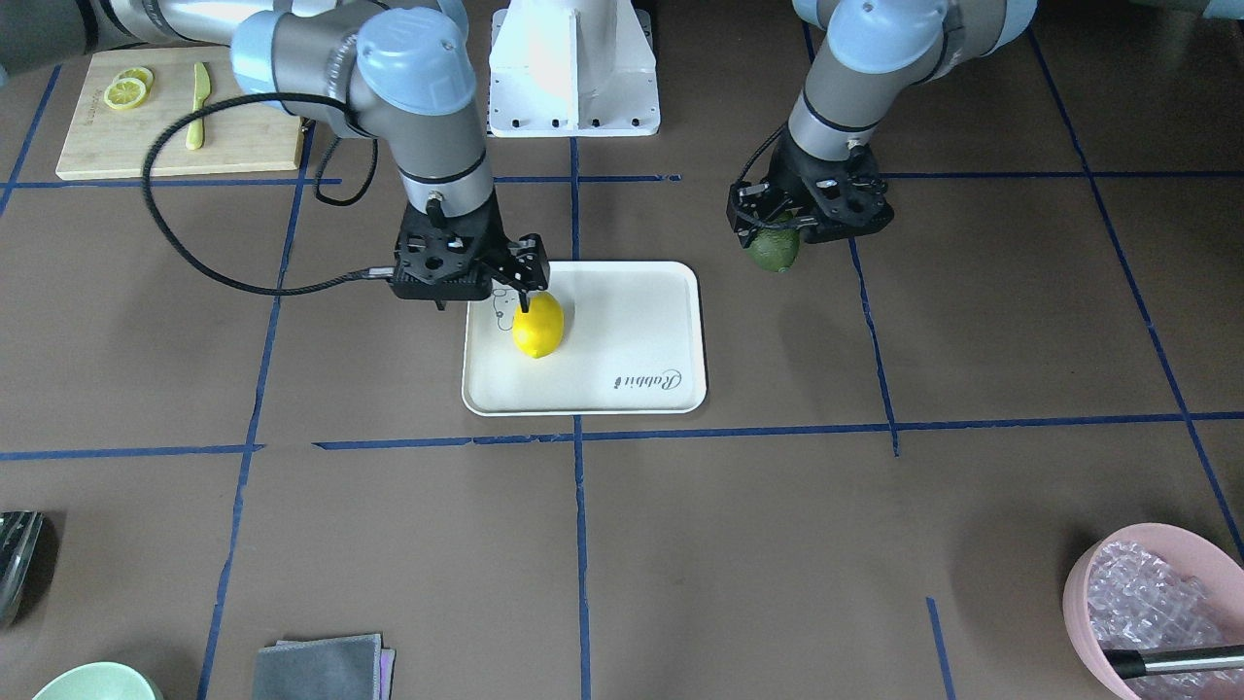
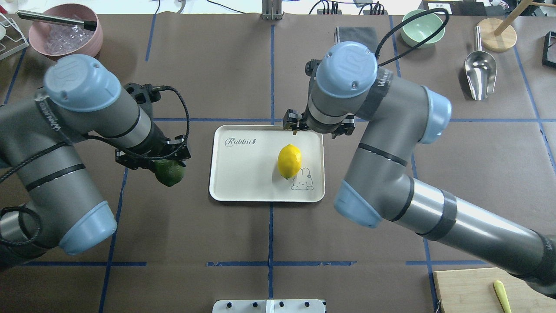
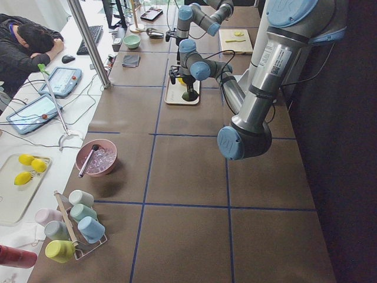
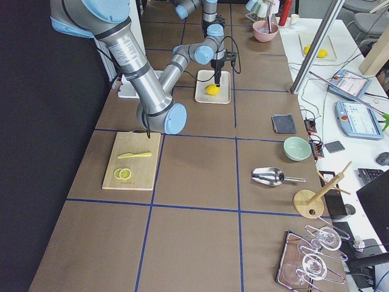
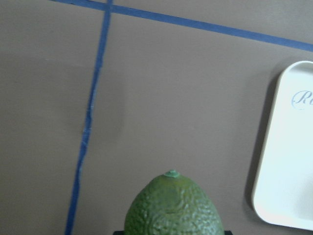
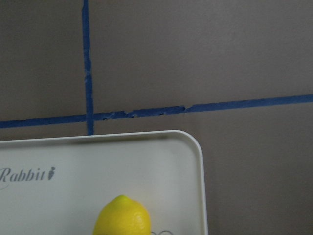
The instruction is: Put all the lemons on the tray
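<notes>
Though overhead hides the grip, front shows left hand (image 1: 780, 229) clamping green lemon (image 1: 775, 250)

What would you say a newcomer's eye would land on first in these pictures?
Probably the bright yellow lemon lying on the cream tray in the middle of the scene, with the right gripper close above it. Next comes the dark green lemon, clamped in the left gripper beside the tray on the robot's left and not yet on it.
</notes>
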